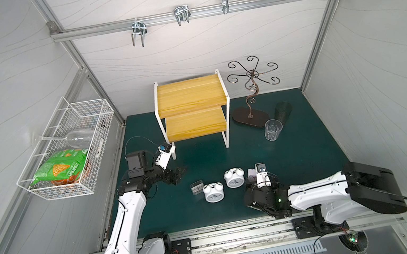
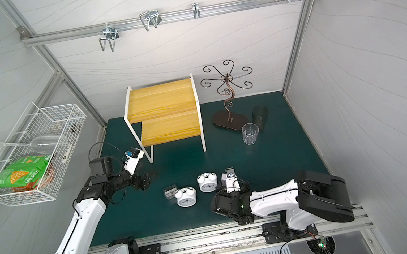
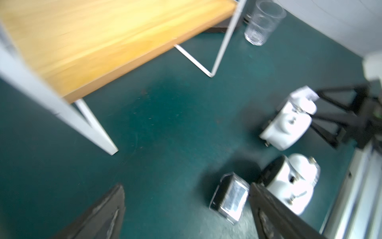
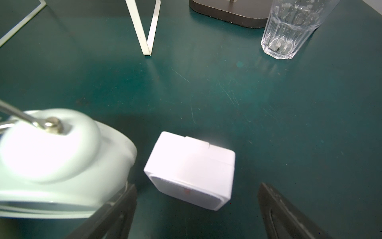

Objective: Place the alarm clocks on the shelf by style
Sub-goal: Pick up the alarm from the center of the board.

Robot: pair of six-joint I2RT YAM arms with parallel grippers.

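Note:
The shelf (image 1: 190,107) (image 2: 166,111), yellow boards in a white frame, stands at the back of the green mat. The alarm clocks sit in a row near the front: a clear-cased square one (image 1: 197,187) (image 3: 229,195), two round twin-bell ones (image 1: 213,192) (image 1: 234,178), and a white cube one (image 1: 251,176) (image 4: 192,169). My left gripper (image 1: 181,174) (image 3: 187,186) hangs open over bare mat, left of the clear clock. My right gripper (image 4: 197,185) is open, with the cube clock just ahead between its fingers and untouched.
A clear drinking glass (image 1: 273,129) (image 4: 289,29), a dark cup (image 1: 283,113) and a curly metal stand (image 1: 250,97) are to the right of the shelf. A white wire basket (image 1: 66,148) with a snack bag and a wine glass hangs on the left wall.

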